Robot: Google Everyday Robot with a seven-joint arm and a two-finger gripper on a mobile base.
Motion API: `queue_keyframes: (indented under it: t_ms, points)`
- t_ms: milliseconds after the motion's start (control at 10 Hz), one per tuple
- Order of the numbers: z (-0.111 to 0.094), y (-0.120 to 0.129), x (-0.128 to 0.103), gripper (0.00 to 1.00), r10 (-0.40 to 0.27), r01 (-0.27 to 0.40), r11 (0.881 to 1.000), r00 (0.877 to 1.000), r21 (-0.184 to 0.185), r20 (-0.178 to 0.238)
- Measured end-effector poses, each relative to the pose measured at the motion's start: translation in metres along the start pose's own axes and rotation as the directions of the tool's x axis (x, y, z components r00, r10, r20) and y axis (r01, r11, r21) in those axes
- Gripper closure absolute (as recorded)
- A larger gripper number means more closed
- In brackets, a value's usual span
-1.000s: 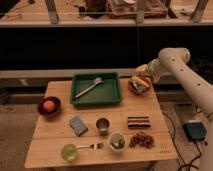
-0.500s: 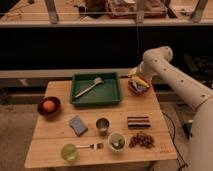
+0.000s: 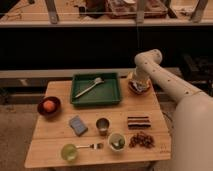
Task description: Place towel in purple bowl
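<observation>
Although the wrist partly hides the tool's tip, the gripper (image 3: 137, 81) sits low over the purple bowl (image 3: 142, 91) at the table's (image 3: 55, 150) 2 o'clock corner. Its white arm (image 3: 175, 95) comes in from 4 o'clock of the scene and slants up to a rounded elbow above the bowl. From there it bends sharply down to the wrist. Whether the tool is clenched or released cannot be told. A pale yellow-orange finger of the gripper shows at the bowl's 10 o'clock edge; whether the towel rests inside the bowl cannot be told. A green tray (image 3: 96, 99) holding a pale utensil (image 3: 90, 87) lies at the table's 12 o'clock. A dark bowl (image 3: 41, 111) with an orange (image 3: 48, 105) sits at 9 o'clock.
</observation>
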Motion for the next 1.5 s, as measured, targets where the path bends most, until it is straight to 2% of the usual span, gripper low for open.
queue_keyframes:
  t_ms: [500, 700, 1100, 1500]
  points:
    - [0.015, 0.016, 0.009, 0.25, 0.11, -0.109, 0.994, 0.993, -0.02, 0.049]
    - [0.021, 0.013, 0.011, 0.25, 0.129, -0.128, 0.992, 0.99, -0.016, 0.063]
    - [0.024, 0.011, 0.018, 0.25, 0.163, -0.163, 0.987, 0.985, -0.004, 0.064]
    - [0.024, -0.007, 0.02, 0.25, 0.171, -0.172, 0.985, 0.981, 0.01, 0.088]
